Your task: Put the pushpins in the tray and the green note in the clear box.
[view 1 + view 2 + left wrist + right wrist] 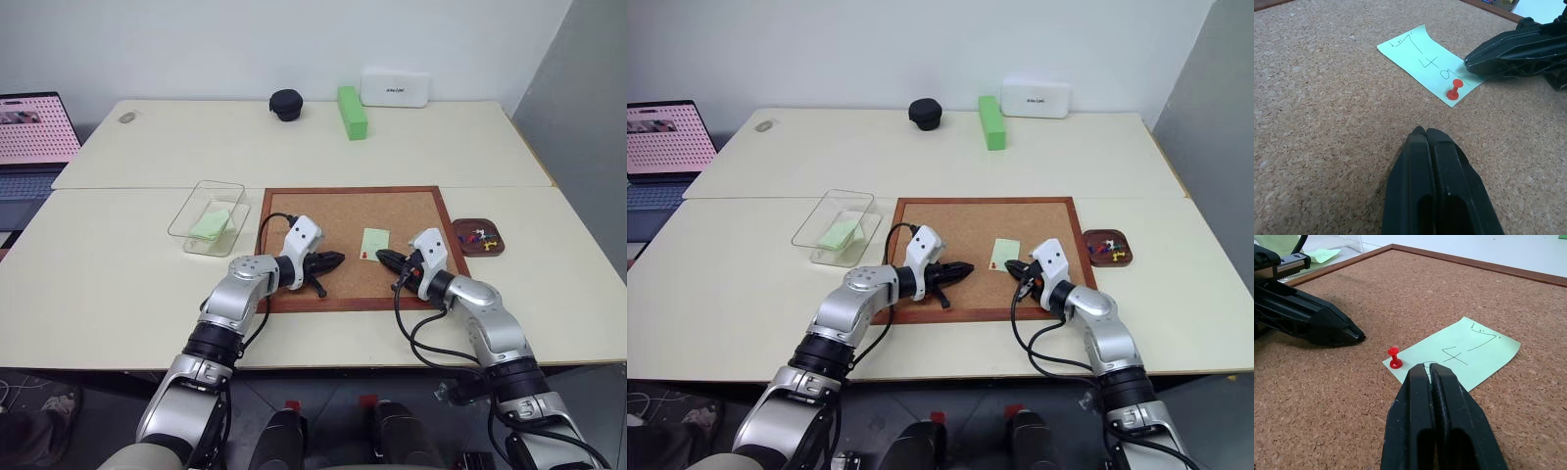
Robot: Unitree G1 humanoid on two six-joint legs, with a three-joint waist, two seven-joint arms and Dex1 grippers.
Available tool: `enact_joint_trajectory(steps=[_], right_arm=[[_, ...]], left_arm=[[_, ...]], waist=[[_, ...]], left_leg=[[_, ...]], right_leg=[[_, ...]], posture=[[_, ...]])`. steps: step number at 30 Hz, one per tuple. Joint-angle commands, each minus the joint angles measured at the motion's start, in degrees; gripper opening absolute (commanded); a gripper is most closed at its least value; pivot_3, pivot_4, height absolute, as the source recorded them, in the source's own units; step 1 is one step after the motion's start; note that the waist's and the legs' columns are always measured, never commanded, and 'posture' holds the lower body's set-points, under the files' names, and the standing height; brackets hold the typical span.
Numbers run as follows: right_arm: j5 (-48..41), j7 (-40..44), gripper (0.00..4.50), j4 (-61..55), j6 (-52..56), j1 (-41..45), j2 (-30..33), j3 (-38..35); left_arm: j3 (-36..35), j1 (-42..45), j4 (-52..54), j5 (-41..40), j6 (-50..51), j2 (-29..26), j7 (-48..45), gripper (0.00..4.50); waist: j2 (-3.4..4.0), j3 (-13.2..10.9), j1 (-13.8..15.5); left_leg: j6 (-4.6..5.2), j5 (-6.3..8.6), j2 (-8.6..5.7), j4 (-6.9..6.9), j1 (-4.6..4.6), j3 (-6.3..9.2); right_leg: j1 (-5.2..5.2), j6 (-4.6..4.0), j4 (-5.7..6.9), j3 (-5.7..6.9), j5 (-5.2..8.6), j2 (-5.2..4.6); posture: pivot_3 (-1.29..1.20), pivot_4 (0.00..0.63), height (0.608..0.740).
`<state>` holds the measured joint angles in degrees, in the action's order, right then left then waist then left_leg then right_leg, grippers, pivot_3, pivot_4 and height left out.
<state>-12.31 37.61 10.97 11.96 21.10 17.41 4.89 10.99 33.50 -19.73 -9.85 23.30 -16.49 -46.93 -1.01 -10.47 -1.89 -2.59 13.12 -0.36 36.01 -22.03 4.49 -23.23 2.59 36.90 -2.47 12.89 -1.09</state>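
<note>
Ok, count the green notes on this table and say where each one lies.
2 that show. One green note lies on the cork board, held by a red pushpin at one corner. The other lies inside the clear box; more could be hidden beneath it.

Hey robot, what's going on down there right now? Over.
Both grippers, left gripper and right gripper, shut, empty, over the cork board. Green note pinned by one red pushpin. Nothing blocking.

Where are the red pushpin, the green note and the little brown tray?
red pushpin [1395,357], right wrist view, on its head.
green note [1469,352], right wrist view, mid-sheet.
tray [490,247], left eye view, on its near rim.
</note>
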Motion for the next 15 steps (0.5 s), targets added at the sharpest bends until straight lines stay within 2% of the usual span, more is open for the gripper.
enact_joint_trajectory(steps=[1,11,13,15], right_arm=[[-4.9,-0.1,0.06,-9.0,2.5,0.5,-0.6,-3.4],[-5.0,-2.4,0.06,-11.6,3.9,-0.6,-0.3,-4.2],[-3.4,-4.4,0.06,-11.5,2.6,-0.4,0.2,-5.0],[2.1,-9.3,0.06,-9.6,-0.8,0.2,1.9,-5.6]], left_arm=[[2.2,-1.8,-0.7,1.6,2.1,-0.3,-0.5,0.00],[2.3,-1.6,-1.5,1.8,1.9,-0.3,-0.7,0.00],[2.3,-1.6,-1.4,1.8,1.9,-0.4,-0.7,0.00],[2.2,-1.7,-1.3,1.7,1.9,-0.4,-0.7,0.00]], waist=[[0.00,0.0,0.0],[0.00,0.0,0.0],[0.00,0.0,0.0],[0.00,0.0,0.0]], left_leg=[[0.00,0.00,0.00,0.00,-0.02,0.00],[0.00,0.00,0.01,-0.02,-0.03,0.01],[0.00,0.00,0.00,-0.02,-0.03,0.01],[0.00,0.00,0.00,-0.02,-0.04,0.01]], right_leg=[[-0.02,0.00,0.00,0.00,0.00,0.00],[-0.03,0.01,-0.01,0.01,0.00,0.00],[-0.03,0.00,-0.02,0.01,0.01,0.00],[-0.03,-0.01,-0.02,0.01,0.01,0.00]], posture=[[0.00,0.150,0.740],[0.00,0.150,0.740],[0.00,0.150,0.740],[0.00,0.150,0.740]])
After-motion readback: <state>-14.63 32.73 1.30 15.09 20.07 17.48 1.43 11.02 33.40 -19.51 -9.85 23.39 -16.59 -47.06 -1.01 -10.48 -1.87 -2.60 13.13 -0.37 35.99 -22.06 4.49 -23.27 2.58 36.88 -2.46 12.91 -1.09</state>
